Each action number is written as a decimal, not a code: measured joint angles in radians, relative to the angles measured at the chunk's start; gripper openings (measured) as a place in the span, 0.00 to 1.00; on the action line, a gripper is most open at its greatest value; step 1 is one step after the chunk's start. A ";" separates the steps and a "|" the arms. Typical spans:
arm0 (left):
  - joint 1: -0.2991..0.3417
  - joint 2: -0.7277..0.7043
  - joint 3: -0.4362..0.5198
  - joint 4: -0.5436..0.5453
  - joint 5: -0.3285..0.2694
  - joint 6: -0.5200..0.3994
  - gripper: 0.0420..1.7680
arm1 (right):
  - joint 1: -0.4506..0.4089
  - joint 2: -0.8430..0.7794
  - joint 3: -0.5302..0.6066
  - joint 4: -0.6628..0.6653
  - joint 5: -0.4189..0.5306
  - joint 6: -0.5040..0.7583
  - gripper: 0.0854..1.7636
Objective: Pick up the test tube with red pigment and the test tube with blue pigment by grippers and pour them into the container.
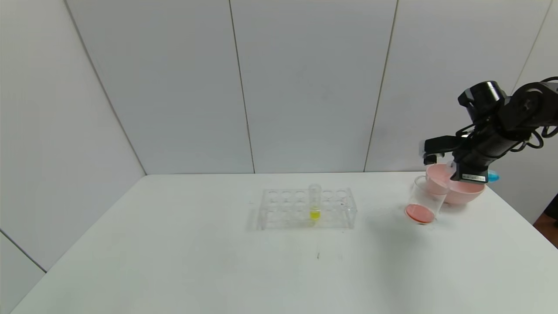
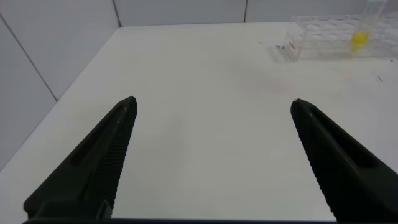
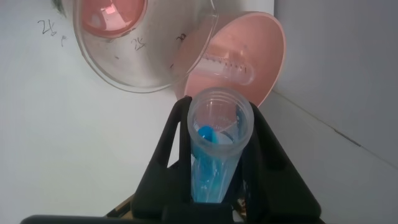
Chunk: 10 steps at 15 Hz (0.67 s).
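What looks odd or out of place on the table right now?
No spill shows. An emptied tube lies inside the pink bowl instead of the rack. The right gripper holds the blue tube near the container.

White table (image 1: 174, 261); pale grey panelled wall (image 1: 305, 87) behind, dark seams

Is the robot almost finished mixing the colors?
About halfway. The container already holds reddish liquid, and an emptied tube lies in the pink bowl, so red looks poured. The right tool grips the test tube with blue pigment tilted near the container. Blue still needs pouring. The left tool waits open.
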 joint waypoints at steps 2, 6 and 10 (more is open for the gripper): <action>0.000 0.000 0.000 0.000 0.000 0.000 1.00 | 0.014 0.003 0.000 0.001 -0.038 -0.013 0.26; 0.000 0.000 0.000 0.000 0.000 0.000 1.00 | 0.035 0.007 0.000 -0.002 -0.093 -0.027 0.26; 0.000 0.000 0.000 0.000 0.000 0.000 1.00 | 0.049 0.012 0.000 -0.004 -0.155 -0.048 0.26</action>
